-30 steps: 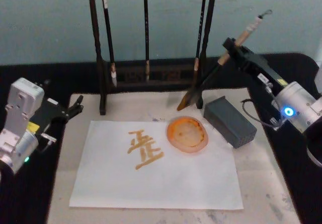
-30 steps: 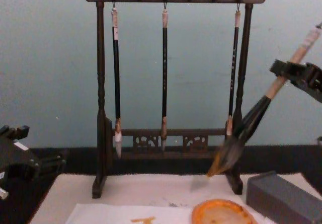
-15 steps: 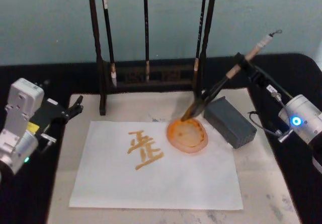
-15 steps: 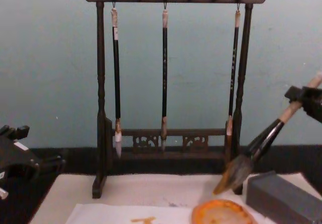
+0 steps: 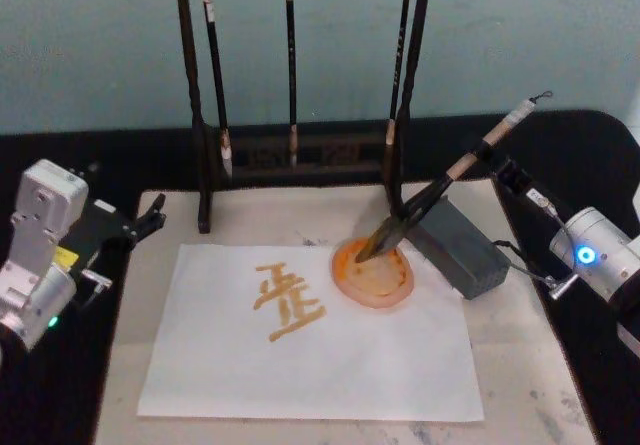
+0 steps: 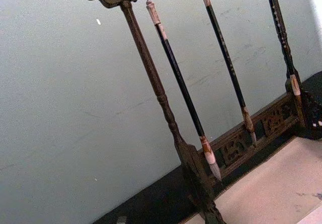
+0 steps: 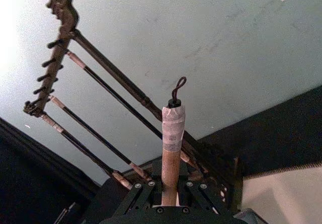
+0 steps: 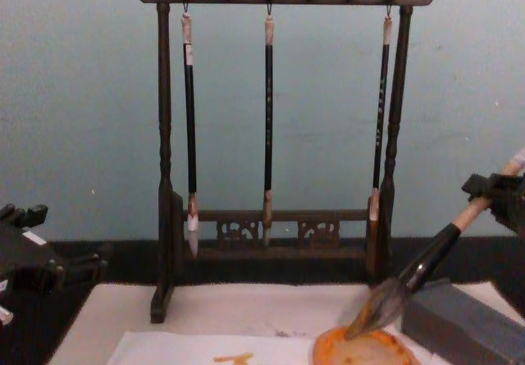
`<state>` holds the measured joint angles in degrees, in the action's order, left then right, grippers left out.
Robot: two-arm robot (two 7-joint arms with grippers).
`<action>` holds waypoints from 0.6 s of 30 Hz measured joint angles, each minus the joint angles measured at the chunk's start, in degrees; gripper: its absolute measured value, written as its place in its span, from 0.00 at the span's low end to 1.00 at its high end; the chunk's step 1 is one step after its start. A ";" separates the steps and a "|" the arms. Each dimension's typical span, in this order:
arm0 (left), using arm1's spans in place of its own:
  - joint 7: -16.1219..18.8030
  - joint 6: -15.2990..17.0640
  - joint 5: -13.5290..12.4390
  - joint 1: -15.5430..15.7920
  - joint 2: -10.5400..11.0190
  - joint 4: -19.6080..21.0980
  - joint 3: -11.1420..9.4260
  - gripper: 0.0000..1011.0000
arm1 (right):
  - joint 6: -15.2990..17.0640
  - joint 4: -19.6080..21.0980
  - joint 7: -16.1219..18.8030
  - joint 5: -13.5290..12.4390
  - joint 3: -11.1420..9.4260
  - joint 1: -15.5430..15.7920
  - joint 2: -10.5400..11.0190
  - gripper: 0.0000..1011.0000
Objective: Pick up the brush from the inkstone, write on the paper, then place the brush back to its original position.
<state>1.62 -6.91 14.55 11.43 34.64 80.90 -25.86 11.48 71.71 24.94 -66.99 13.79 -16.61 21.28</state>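
On the cream mat (image 5: 520, 365), the white paper (image 5: 330, 365) is lying flat, bearing orange strokes; behind it a wooden brush rack (image 8: 164, 176) is standing; a grey block (image 5: 462, 250) is sitting beside an orange dish (image 5: 375, 280); the brush (image 5: 425, 200) is leaning, its bristles touching that dish; the right gripper (image 5: 490, 150) is clenching the brush's tan handle; the left gripper (image 5: 148, 215) is idling at the mat's left edge, and it is open.
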 joint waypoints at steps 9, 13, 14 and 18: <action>0.00 0.00 0.00 0.00 0.00 0.00 0.00 1.00 | 0.45 -2.07 -0.35 -2.03 0.96 -0.80 0.08 0.17; 0.00 0.00 0.00 0.00 0.00 0.00 0.00 1.00 | 0.50 -2.80 -0.53 -2.88 1.26 -1.05 0.03 0.17; 0.00 0.00 0.00 0.00 0.00 0.00 0.00 1.00 | 0.50 -3.06 -0.63 -3.18 1.39 -1.15 0.00 0.17; 0.00 0.00 0.00 0.00 0.00 0.00 0.00 1.00 | 0.45 -3.63 -0.92 -3.74 1.82 -1.42 -0.03 0.17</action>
<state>1.62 -6.91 14.55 11.43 34.65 80.90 -25.86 11.93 68.08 24.01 -70.73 15.61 -18.03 21.25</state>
